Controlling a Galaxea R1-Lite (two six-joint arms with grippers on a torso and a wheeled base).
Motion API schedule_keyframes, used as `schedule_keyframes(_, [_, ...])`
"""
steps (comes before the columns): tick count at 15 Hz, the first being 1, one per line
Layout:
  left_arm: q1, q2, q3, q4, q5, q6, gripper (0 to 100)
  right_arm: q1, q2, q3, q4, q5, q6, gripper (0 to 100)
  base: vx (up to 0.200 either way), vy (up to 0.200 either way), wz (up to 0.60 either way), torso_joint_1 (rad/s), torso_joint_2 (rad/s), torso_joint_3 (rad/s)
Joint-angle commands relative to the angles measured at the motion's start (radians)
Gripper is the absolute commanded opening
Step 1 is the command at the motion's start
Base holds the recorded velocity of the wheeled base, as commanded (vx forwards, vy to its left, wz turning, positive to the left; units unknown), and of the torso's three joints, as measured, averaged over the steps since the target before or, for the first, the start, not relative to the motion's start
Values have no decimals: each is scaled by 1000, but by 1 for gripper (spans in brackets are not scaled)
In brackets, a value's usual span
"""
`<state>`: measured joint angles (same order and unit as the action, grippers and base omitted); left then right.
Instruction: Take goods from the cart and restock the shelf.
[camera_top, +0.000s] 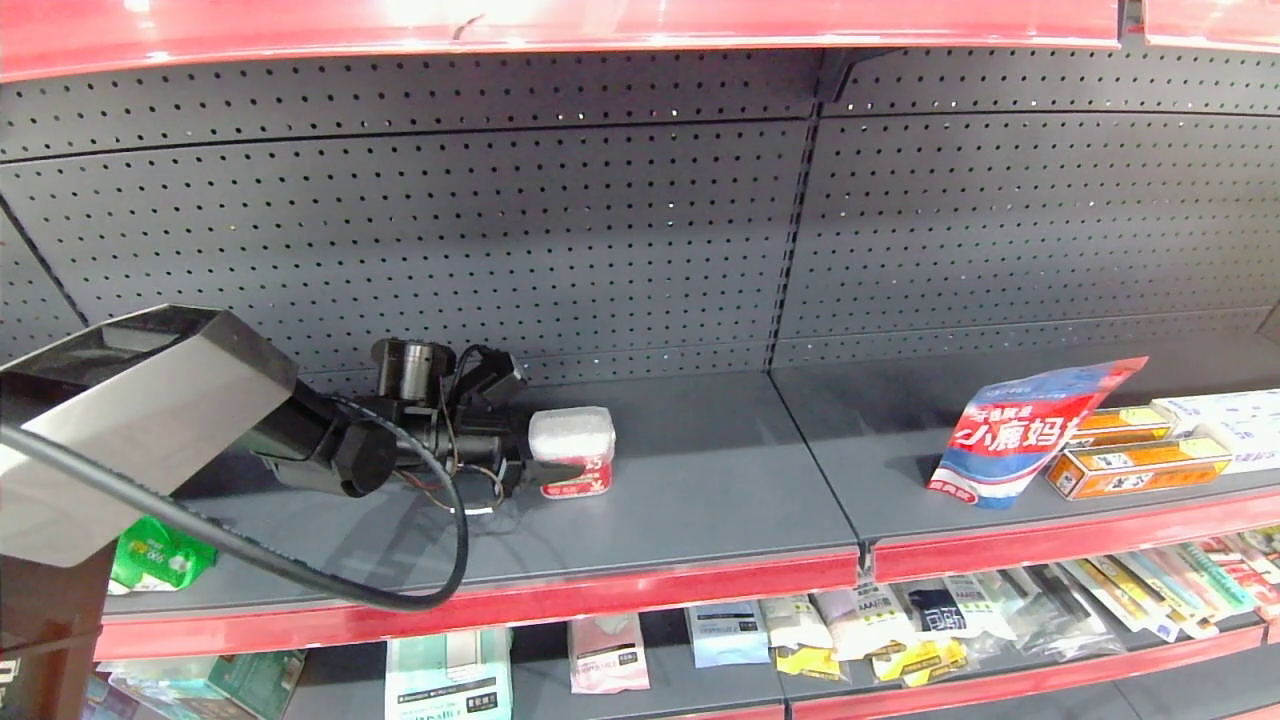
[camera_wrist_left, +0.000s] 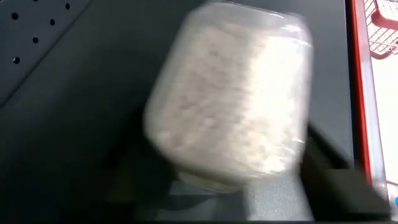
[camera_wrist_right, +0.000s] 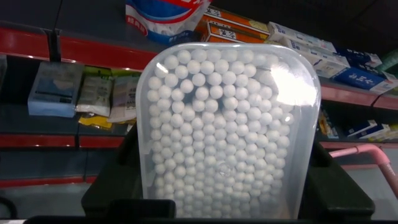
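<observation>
A pack (camera_top: 572, 432) on the shelf is being gripped by the left end effector (camera_top: 545, 468); a second pack (camera_wrist_right: 227, 112) is being held by the right end effector (camera_wrist_right: 227, 205).

Bright overhead glare on red shelf edge (camera_top: 560, 22), soft shadow beside the pouch (camera_top: 1020, 430)

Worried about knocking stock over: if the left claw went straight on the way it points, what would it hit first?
Past bare shelf, the left claw with its bead tub would probably first meet the red-and-blue bag; depth is unclear.
</observation>
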<state>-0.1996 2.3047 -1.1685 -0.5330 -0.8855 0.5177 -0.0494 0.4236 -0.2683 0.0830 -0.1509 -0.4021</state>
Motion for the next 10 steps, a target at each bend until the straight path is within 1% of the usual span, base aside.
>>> schedule_keyframes(1, [-1,4,-8,2,0,-1,0,-1,1,0,0,-1,0,0,0,0,0,0,0,0])
schedule_keyframes(5, [-1,4,-3,4,-1,-1,0,0,1,1,0,-1,-1,0,0,0,0,0,0,0])
schedule_keyframes(6, [0,-1,7,1,-12,1,0,-1,1,1,0,-1,-3,0,0,0,0,0,0,0])
schedule_keyframes(8, [6,-10,27,-2,-23,12,0,-1,1,-3,0,-1,-6,0,0,0,0,0,0,0])
schedule_keyframes(9, [15,-45,66,-1,-52,12,0,0,3,-5,0,-1,-6,0,0,0,0,0,0,0])
schedule_keyframes(10, [17,-76,102,-1,-58,12,0,0,3,-5,0,-1,-6,0,0,0,0,0,0,0])
